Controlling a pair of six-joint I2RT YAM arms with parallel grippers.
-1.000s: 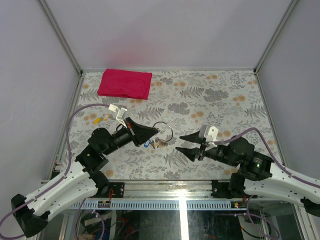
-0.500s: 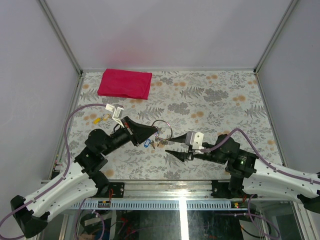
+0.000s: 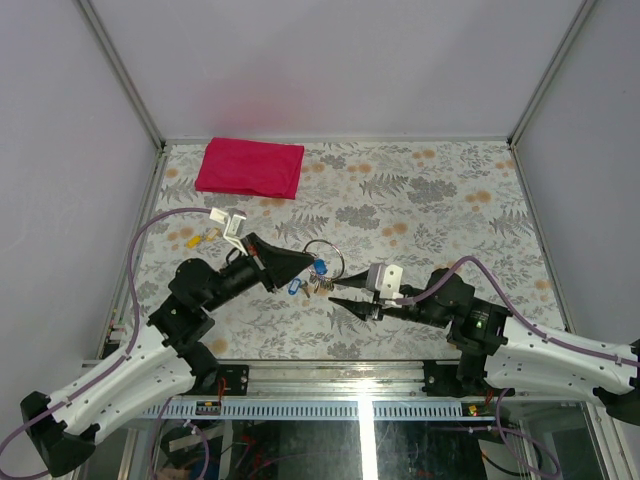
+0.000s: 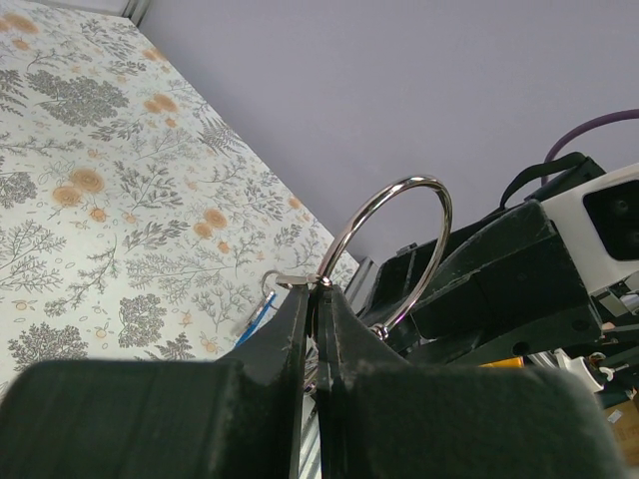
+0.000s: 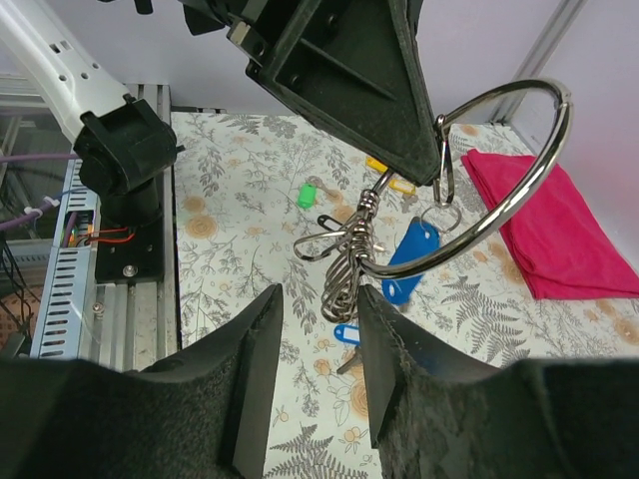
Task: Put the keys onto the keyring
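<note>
My left gripper [image 3: 314,262] is shut on a large silver ring [image 3: 330,262] and holds it above the table; the ring rises from the closed fingertips in the left wrist view [image 4: 399,235]. The keyring [image 5: 351,261], a cluster of thin wire rings, hangs from that ring. A blue-headed key [image 3: 320,267] dangles beside it, also seen in the right wrist view [image 5: 411,246]. Another blue-headed key [image 3: 293,287] lies on the table below. My right gripper [image 3: 338,292] is open, its fingertips just under and either side of the keyring [image 3: 320,283].
A red cloth [image 3: 250,167] lies at the back left. A small green tag [image 5: 307,195], a dark oval clip [image 5: 327,222] and yellow pieces [image 3: 200,238] lie on the flowered table under and behind the left arm. Walls enclose three sides.
My right gripper has moved left and forward until its fingertips flank the hanging keyring. The left gripper has kept hold of the ring, and a blue key now dangles by it.
</note>
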